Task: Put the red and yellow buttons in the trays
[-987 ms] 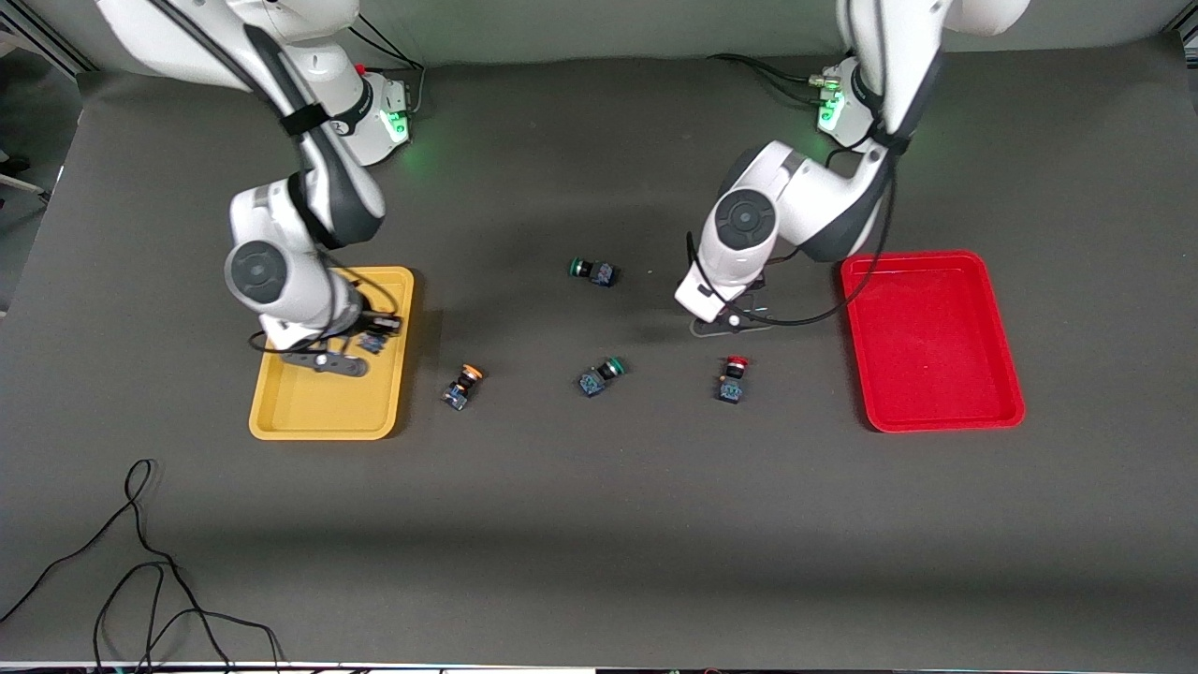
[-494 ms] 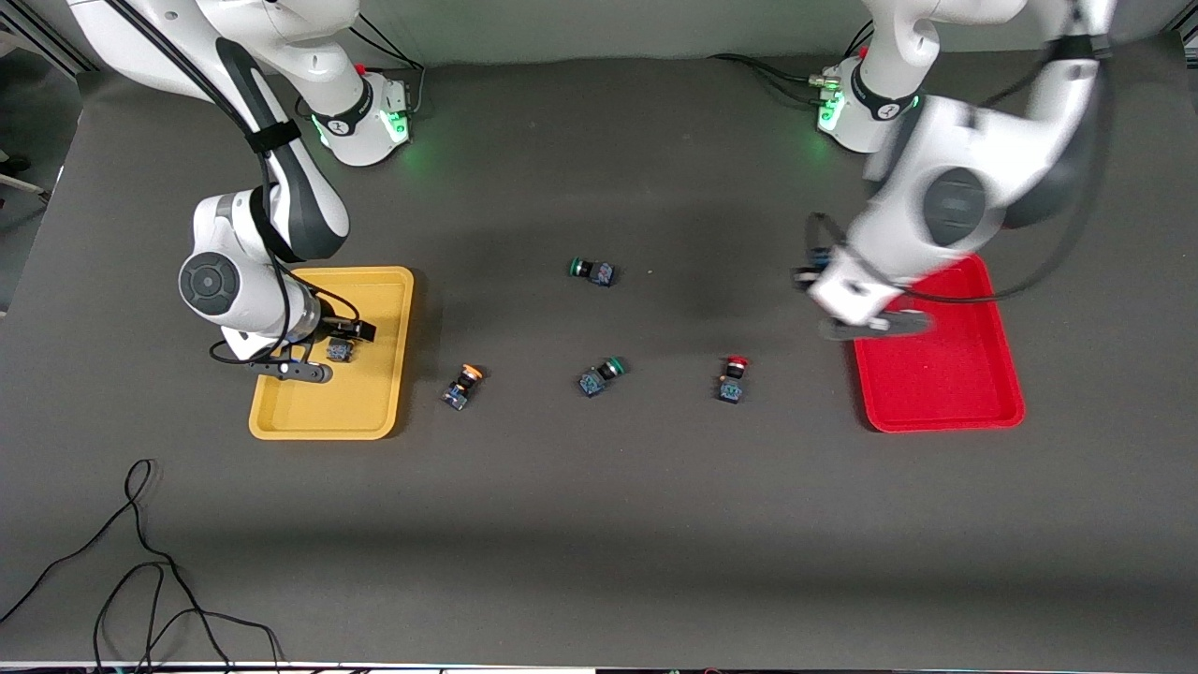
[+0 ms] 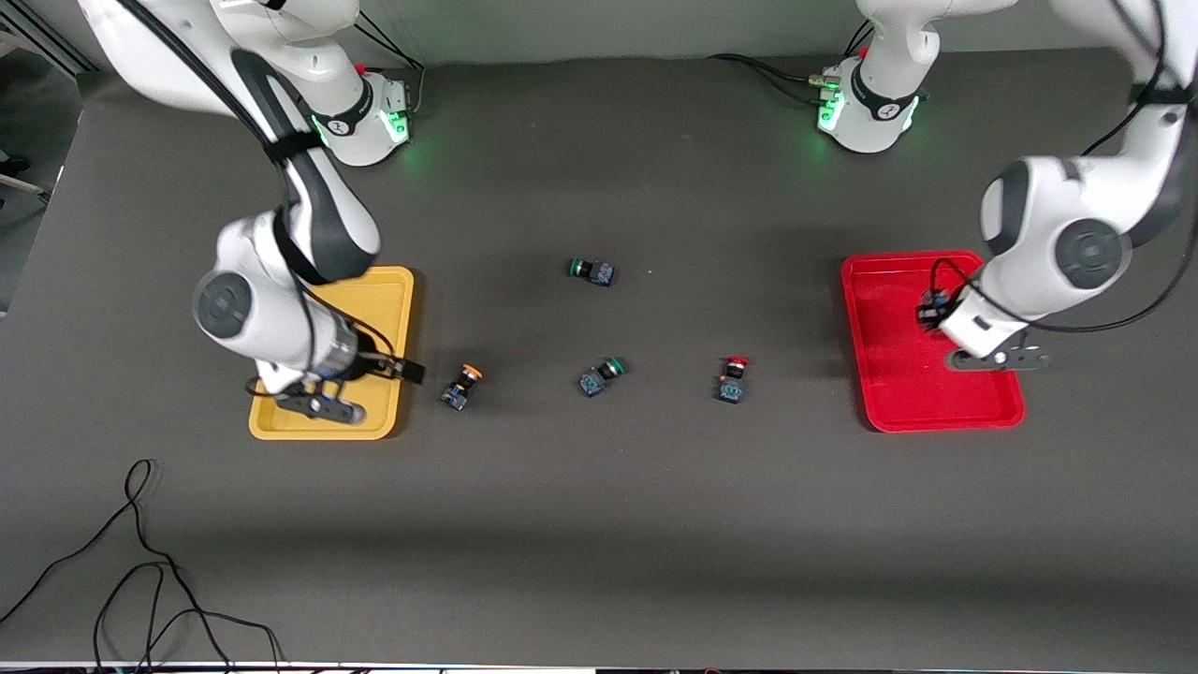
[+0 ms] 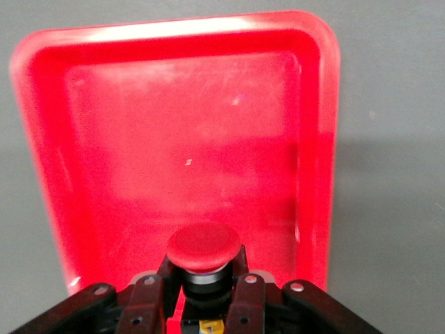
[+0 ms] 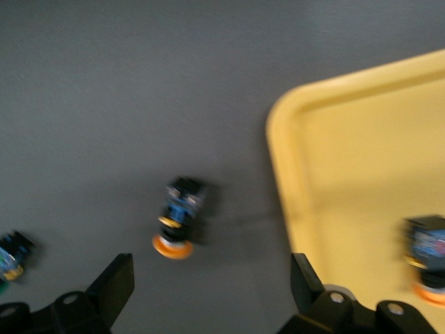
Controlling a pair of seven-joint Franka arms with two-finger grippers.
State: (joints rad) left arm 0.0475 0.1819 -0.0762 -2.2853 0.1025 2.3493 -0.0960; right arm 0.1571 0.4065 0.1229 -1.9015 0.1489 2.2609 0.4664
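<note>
My left gripper is shut on a red-capped button and holds it over the red tray, which also fills the left wrist view. My right gripper is open and empty over the edge of the yellow tray, on the side toward the table's middle. An orange-yellow-capped button lies on the table beside that tray and shows ahead of the open fingers. Another orange-yellow-capped button lies in the yellow tray. A second red-capped button lies on the table.
Two green-capped switches lie mid-table, one between the loose yellow and red buttons, one farther from the front camera. A black cable lies near the table's front edge at the right arm's end.
My left arm has swung from the table's middle to over the red tray with the red button. My right gripper has left a yellow button in the yellow tray and moved toward the loose one.
</note>
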